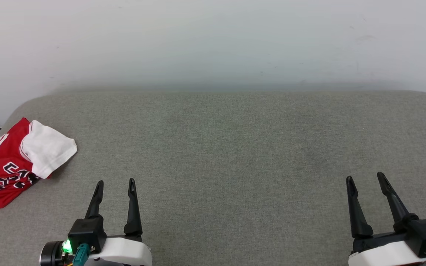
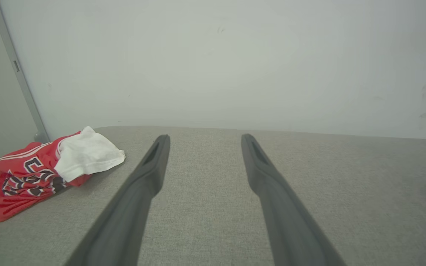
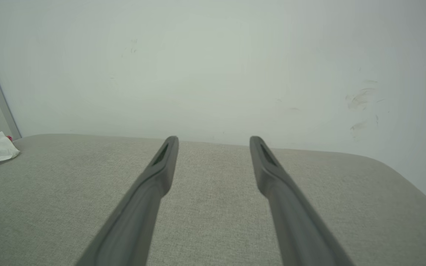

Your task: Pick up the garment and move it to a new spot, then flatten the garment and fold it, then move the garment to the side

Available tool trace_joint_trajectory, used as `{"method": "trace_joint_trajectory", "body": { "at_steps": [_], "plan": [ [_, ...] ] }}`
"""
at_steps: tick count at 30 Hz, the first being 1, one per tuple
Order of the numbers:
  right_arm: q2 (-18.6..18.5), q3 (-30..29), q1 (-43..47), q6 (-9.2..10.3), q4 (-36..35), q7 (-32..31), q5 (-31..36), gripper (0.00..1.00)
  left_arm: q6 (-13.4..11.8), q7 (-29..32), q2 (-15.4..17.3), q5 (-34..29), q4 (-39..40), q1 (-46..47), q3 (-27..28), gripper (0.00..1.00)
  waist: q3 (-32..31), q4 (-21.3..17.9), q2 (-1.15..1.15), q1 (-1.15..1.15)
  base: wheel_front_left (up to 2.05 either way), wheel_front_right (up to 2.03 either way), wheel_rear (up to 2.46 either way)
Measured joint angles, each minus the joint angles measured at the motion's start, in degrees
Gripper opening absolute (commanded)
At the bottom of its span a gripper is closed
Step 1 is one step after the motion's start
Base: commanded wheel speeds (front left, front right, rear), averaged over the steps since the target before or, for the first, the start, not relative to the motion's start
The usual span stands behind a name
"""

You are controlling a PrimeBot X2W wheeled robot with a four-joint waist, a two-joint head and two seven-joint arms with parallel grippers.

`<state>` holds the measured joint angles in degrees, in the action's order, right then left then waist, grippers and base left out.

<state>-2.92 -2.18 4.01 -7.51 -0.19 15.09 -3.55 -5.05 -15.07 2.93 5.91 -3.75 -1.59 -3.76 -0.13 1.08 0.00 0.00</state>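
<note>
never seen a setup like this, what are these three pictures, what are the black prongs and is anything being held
This is a two-armed robot seen through three cameras. The head view looks down at a grey fabric-covered table against a pale wall. The black prongs are the fingers of its left gripper and right gripper. The other two pictures come from cameras on each wrist, looking along that gripper's own fingers. Both grippers are open and hold nothing. A crumpled red jersey-style T-shirt with white sleeves lies at the table's far left, untouched.

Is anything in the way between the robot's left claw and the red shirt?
No, nothing visible. The left gripper is open, and only bare grey table lies between it and the crumpled garment at the table's left edge.
</note>
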Motion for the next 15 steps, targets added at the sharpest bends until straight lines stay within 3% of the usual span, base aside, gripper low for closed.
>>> {"method": "trace_joint_trajectory", "body": {
  "at_steps": [15],
  "plan": [
    [0.0,-0.1,0.07,0.0,1.35,0.0,-2.04,1.0,0.48,0.0,-0.01,1.34,-1.59,0.01,0.04,1.0,0.05,0.11,0.0,0.0,0.0,0.0,0.0]
  ]
}}
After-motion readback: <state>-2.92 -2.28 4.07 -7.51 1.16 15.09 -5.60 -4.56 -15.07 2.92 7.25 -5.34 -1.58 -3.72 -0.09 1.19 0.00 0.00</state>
